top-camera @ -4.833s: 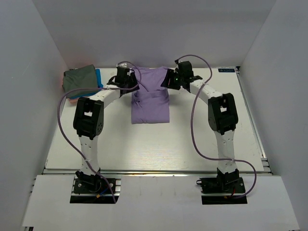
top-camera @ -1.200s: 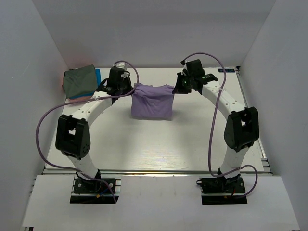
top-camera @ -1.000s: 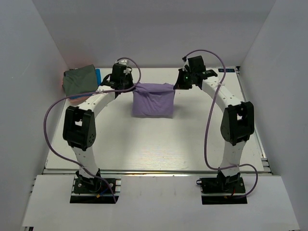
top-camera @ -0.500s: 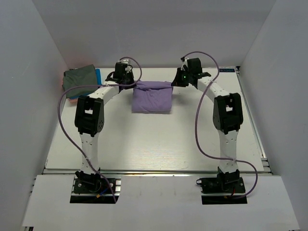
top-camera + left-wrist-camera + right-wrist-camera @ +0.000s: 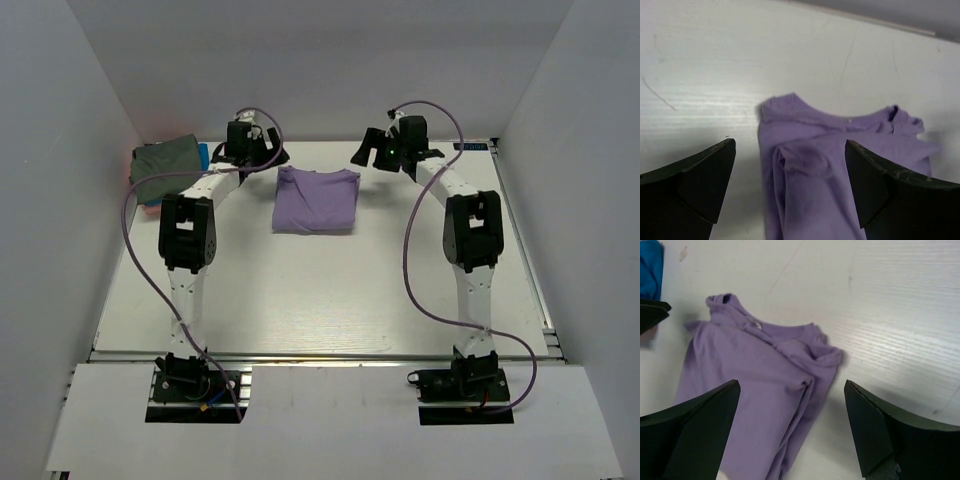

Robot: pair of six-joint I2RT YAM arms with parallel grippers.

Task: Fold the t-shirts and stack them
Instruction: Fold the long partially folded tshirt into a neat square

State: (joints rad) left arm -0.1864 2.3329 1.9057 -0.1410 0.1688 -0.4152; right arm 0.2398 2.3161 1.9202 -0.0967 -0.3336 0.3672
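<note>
Folded lavender t-shirt (image 5: 316, 200) lies flat mid-counter (image 5: 330, 290), collar toward the far wall, btwn the L arm (image 5: 187, 230) and R arm (image 5: 470, 235). Just beyond its far corners, L jaws and R jaws both stand wide apart, gripping nothing. Far-left corner: folded olive-grey tee (image 5: 165, 168), w/ a blue tee (image 5: 204, 155) edge showing at its side.
</note>
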